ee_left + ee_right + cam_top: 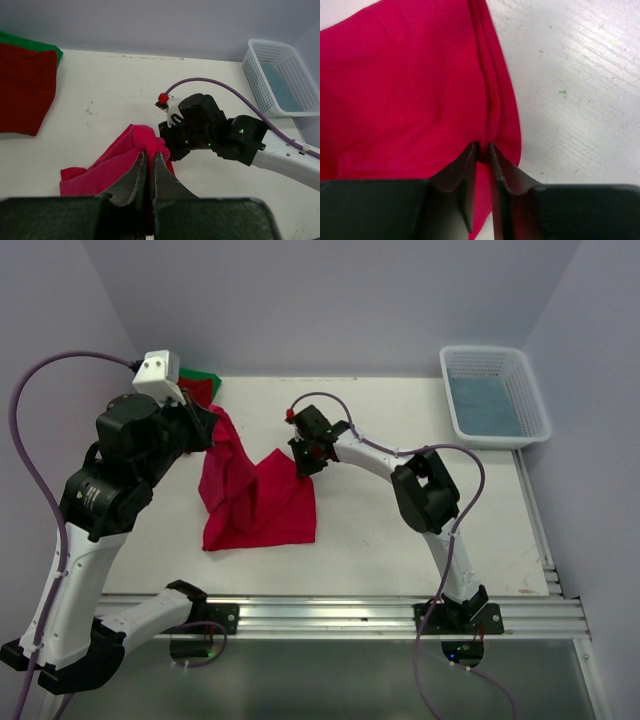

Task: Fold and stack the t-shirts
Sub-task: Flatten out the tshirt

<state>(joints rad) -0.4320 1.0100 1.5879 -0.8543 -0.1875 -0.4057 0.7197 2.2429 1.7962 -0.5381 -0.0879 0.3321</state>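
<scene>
Crimson-pink t-shirt (262,508) sits half-bunched left of centre in the top view, on the worktop (370,540). Cloth looks soft, light and limp, so expect sag and slip. Left gripper (148,156) jaws are clamped on a raised fold. Right gripper (483,148) jaws are narrow, pinching its edge. You'd best grip hems or corners.

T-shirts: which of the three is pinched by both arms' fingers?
The bright crimson-pink t-shirt mid-table: the left fingers and right fingers both pinch its cloth. The darker red t-shirt and green t-shirt lie stacked at the far left corner, untouched.
</scene>
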